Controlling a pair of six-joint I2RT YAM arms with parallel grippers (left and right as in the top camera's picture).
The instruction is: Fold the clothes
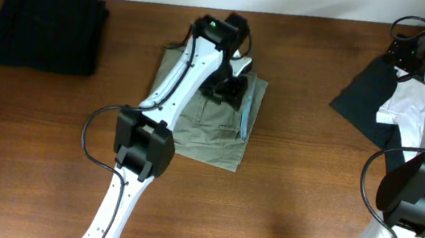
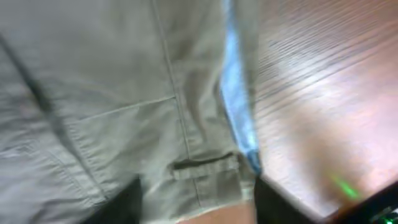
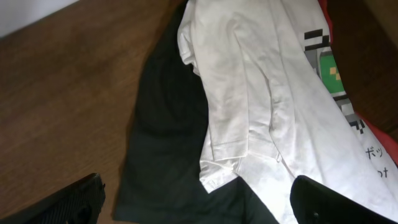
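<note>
Folded khaki trousers [image 1: 213, 127] lie at the table's middle. In the left wrist view they fill most of the frame [image 2: 124, 93], with a light blue strip [image 2: 236, 106] along their edge. My left gripper [image 1: 228, 88] is low over their far end, and its fingers [image 2: 196, 208] are open, spread to either side of the cloth's edge. A white printed shirt [image 3: 261, 81] lies on a dark garment [image 3: 168, 143] at the right [image 1: 401, 102]. My right gripper [image 3: 205, 208] hangs open above them, holding nothing.
A folded black garment [image 1: 45, 27] lies at the far left. Bare brown table [image 1: 293, 194] spreads in front of the trousers and between the piles. A red cloth edge [image 3: 373, 134] shows under the white shirt.
</note>
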